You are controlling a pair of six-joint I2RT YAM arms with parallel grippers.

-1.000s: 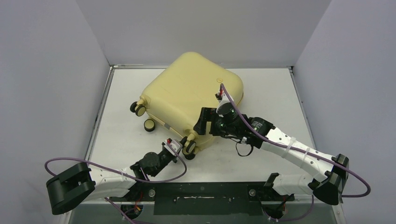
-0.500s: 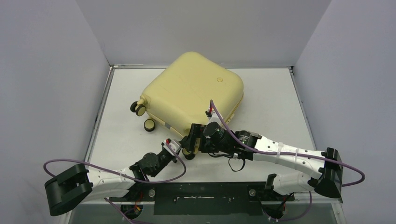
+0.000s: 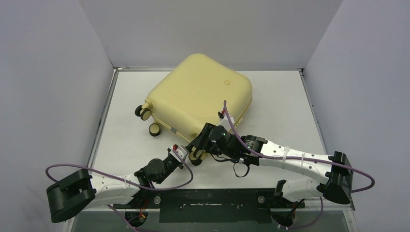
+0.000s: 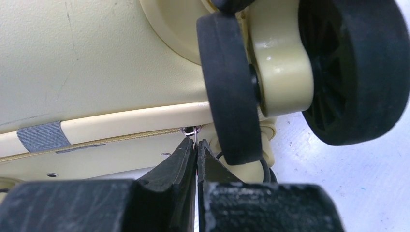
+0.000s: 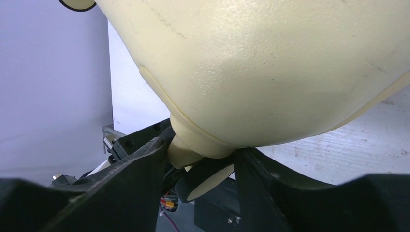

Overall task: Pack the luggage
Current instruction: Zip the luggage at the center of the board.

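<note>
One caster wheel (image 5: 203,181) sits between right jaws under luggage (image 5: 270,72).

Pale lavender walls (image 3: 208,29), scuffed white tabletop (image 3: 285,101), soft even light

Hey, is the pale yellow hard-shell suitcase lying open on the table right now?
No, the pale yellow hard-shell suitcase lies shut on the white table, smooth outer shell facing up.

Luggage (image 5: 270,63) cropped in both wrist views, zipper pull (image 4: 192,130) mostly hidden within left gripper (image 4: 197,143), right gripper (image 5: 200,151) contact with wheel (image 5: 207,186) undetermined.
</note>
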